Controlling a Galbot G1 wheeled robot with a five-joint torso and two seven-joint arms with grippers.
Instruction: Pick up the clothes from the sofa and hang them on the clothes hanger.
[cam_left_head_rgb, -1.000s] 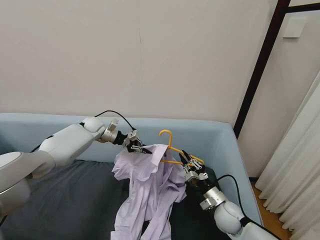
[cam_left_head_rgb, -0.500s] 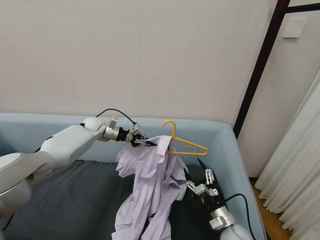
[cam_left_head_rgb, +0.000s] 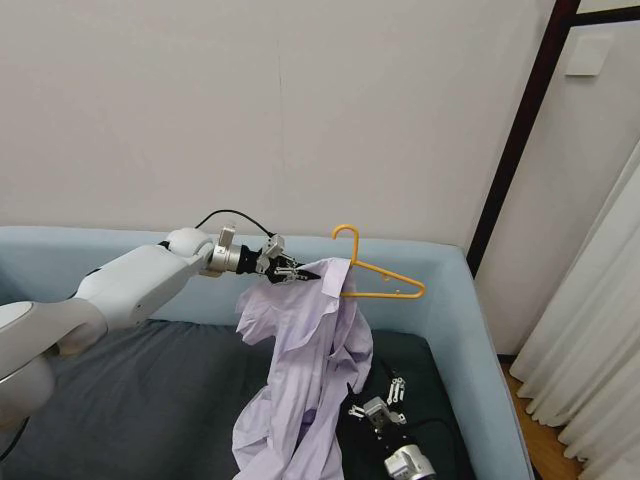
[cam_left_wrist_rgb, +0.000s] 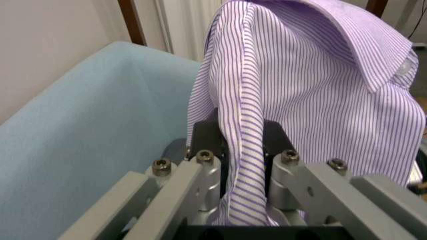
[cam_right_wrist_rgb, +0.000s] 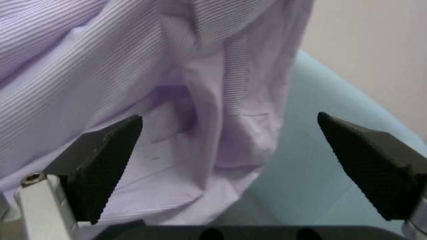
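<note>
A lilac striped shirt (cam_left_head_rgb: 305, 360) hangs over the sofa with an orange hanger (cam_left_head_rgb: 385, 276) caught in its collar; the hanger's hook points up and one arm sticks out to the right. My left gripper (cam_left_head_rgb: 287, 272) is shut on the shirt's shoulder seam just left of the collar. In the left wrist view that gripper (cam_left_wrist_rgb: 241, 137) pinches a fold of the shirt (cam_left_wrist_rgb: 313, 85) between its fingers. My right gripper (cam_left_head_rgb: 380, 403) stands open low down beside the shirt's lower part, over the dark seat. In the right wrist view its gripper (cam_right_wrist_rgb: 230, 150) faces the shirt (cam_right_wrist_rgb: 100, 65) with nothing between the pads.
The light blue sofa (cam_left_head_rgb: 450, 300) has a dark grey seat cushion (cam_left_head_rgb: 130, 390). A plain wall rises behind it. A dark door frame (cam_left_head_rgb: 520, 130) and pale curtains (cam_left_head_rgb: 600, 340) stand on the right.
My right gripper has let go of the hanger and dropped low toward the seat, fingers open. The left gripper has lifted the shirt and hanger slightly up and to the right.
</note>
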